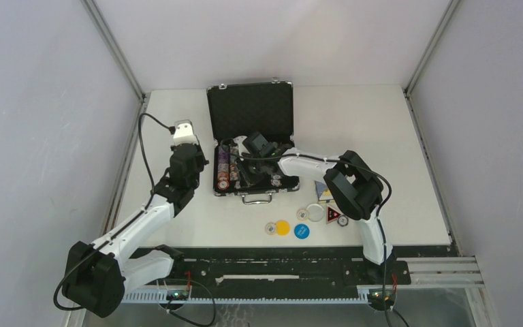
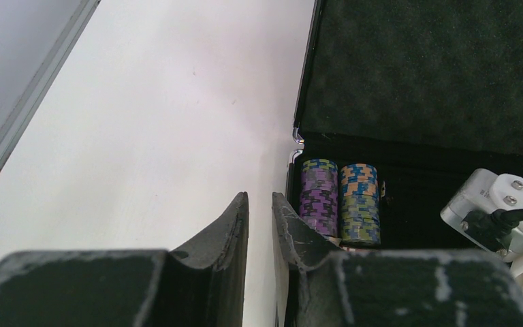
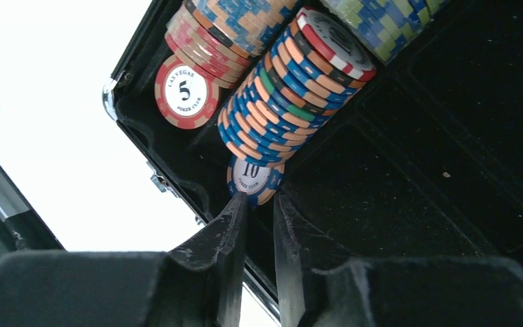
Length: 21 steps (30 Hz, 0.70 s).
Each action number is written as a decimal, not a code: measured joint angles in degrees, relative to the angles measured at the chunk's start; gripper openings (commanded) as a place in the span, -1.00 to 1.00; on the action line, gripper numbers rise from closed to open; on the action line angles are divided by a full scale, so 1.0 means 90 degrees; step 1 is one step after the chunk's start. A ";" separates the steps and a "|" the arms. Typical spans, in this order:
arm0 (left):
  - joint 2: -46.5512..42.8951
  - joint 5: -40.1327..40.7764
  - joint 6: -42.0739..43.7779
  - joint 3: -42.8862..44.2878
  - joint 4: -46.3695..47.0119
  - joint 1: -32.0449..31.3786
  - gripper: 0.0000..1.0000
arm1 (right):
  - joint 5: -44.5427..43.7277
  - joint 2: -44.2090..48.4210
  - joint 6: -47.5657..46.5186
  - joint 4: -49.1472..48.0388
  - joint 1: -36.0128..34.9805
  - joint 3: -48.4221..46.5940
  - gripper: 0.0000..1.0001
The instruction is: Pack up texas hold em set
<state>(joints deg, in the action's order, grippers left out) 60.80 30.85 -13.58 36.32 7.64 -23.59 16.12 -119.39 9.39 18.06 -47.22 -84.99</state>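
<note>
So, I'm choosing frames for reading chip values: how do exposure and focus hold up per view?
Top external: even light, soft shadows, chips too small to read. Left wrist: table glares pale, near fingers dark, chip stacks show colours only. Right wrist: table blown out white, yet the 5 chip and 10 chip read clearly.

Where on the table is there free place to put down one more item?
Bare table right of the briefcase, and left-front, between left arm and handle. Crowded: buttons before the case, chip stacks beside the right pincer.
</note>
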 measured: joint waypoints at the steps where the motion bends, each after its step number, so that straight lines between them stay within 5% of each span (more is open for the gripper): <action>1: 0.0002 0.0000 0.0000 0.0000 -0.0002 0.0000 -0.55 | 0.0022 0.0000 0.0000 -0.0015 0.0000 0.0000 -0.57; 11: 0.0121 -0.0075 0.0000 0.0000 0.0012 0.0000 -0.55 | 0.0129 0.0000 0.0034 -0.0087 0.0036 -0.0066 -1.00; 21: 0.0209 -0.0119 0.0000 0.0000 0.0049 0.0000 -0.55 | 0.0049 0.0000 -0.0039 -0.0090 0.0010 -0.0066 -1.00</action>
<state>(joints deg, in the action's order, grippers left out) 62.67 29.78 -13.58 36.32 8.08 -23.59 16.56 -119.39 9.04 17.26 -47.13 -85.58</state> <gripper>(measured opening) 0.225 0.008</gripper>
